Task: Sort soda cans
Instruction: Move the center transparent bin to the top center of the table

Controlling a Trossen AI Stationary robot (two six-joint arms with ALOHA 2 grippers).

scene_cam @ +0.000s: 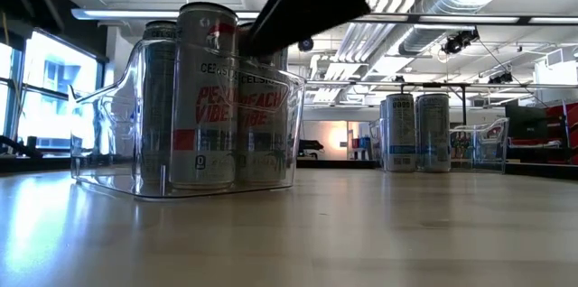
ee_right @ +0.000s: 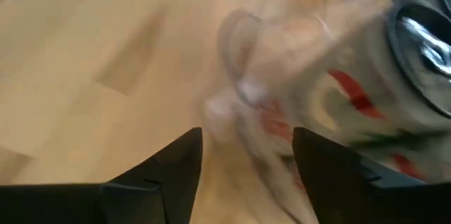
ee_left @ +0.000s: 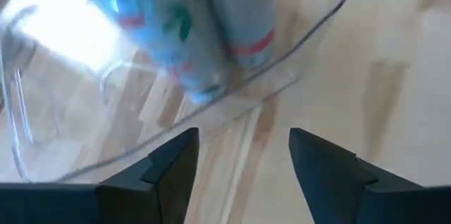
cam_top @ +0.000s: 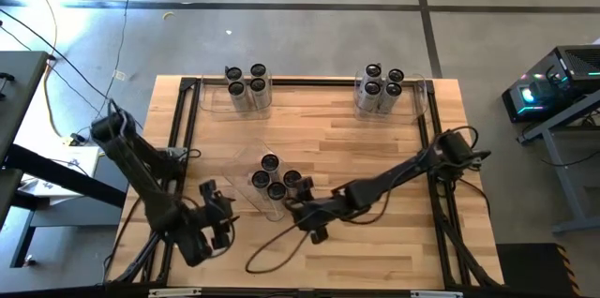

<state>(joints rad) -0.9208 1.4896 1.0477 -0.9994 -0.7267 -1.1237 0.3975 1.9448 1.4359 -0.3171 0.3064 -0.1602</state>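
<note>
Both pincers apart, empty | we flank centre bin [cam_top: 265, 178] of soda cans [cam_top: 275, 180] | risk: nudging bin, toppling cans

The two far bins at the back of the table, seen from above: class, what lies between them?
Nothing: between the left far bin and the right far bin, the high view shows only bare wooden table.

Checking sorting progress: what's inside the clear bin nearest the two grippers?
Four soda cans stand upright inside the near bin, dark tops up. The bin floor under them is covered.
</note>
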